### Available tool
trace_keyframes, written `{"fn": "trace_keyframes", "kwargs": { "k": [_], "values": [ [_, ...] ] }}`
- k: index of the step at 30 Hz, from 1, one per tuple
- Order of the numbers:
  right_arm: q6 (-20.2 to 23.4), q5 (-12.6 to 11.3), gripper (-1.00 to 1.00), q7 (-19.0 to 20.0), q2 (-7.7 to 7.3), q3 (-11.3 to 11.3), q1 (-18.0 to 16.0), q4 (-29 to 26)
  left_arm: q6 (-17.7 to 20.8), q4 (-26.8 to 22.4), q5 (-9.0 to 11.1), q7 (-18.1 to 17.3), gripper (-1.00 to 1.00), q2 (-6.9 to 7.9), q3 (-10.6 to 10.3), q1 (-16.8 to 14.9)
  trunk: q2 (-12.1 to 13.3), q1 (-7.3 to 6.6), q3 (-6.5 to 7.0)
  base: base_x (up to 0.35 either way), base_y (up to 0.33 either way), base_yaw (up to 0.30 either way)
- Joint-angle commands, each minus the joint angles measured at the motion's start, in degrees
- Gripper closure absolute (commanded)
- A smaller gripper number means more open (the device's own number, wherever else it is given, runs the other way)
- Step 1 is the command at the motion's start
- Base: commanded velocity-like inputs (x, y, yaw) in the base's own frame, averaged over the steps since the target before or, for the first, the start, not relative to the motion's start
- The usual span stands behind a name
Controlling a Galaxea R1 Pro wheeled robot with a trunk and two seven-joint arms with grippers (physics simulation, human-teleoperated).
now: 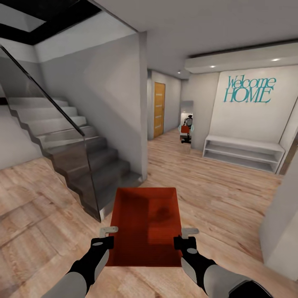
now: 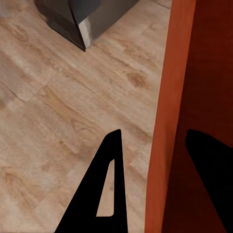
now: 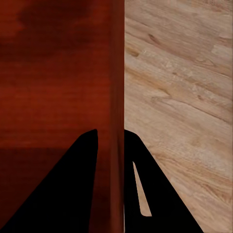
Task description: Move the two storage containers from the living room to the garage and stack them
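So the bin point(image 1: 145, 225) is up off the floor point(image 1: 223, 198), carried out in front between both arms, open side up, long way pointing ahead toward the hall. Left gripper point(image 1: 108, 236) has the left wall, right gripper point(image 1: 184, 236) has the right wall, both near the end closest to the robot. Right wrist view is pretty clear: the fingers point(image 3: 77, 194) straddle the thin wall, one inside, one outside, pinching it. On the left, one finger point(image 2: 109, 194) sits outside the wall and the other inside, with a bit of a gap showing, so how tight that pinch is I can't tell.

Looks stiff and light to me, empty, thin flat walls, probably slick. Holding at the near end means the far end wants to droop, so I'd keep both sides level. Stairs point(image 1: 82, 157) sit close on the left.
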Motion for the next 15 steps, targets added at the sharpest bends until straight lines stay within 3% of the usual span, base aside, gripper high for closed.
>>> {"fn": "trace_keyframes", "kwargs": {
  "k": [1, 6, 15],
  "values": [
    [-0.4, -0.4, 1.00, -0.2, 0.01, -1.0, -0.1, 0.0, 0.4, -0.1, -0.6, 0.1, 1.00, -0.03, 0.5, 0.0, -0.1, 0.06, -0.11, 0.322, 0.000, 0.000],
    [-0.4, -0.5, 1.00, -0.2, 0.09, -1.0, -0.1, 0.0, 0.4, -0.1, -0.6, 0.1, 1.00, -0.03, 0.5, 0.0, -0.1, 0.06, -0.11, 0.322, 0.000, -0.107],
    [-0.4, -0.4, 1.00, -0.2, 0.01, -1.0, -0.1, 0.0, 0.4, -0.1, -0.6, 0.1, 1.00, -0.02, 0.5, 0.0, -0.1, 0.06, -0.11, 0.322, 0.000, -0.278]
  ]
}}
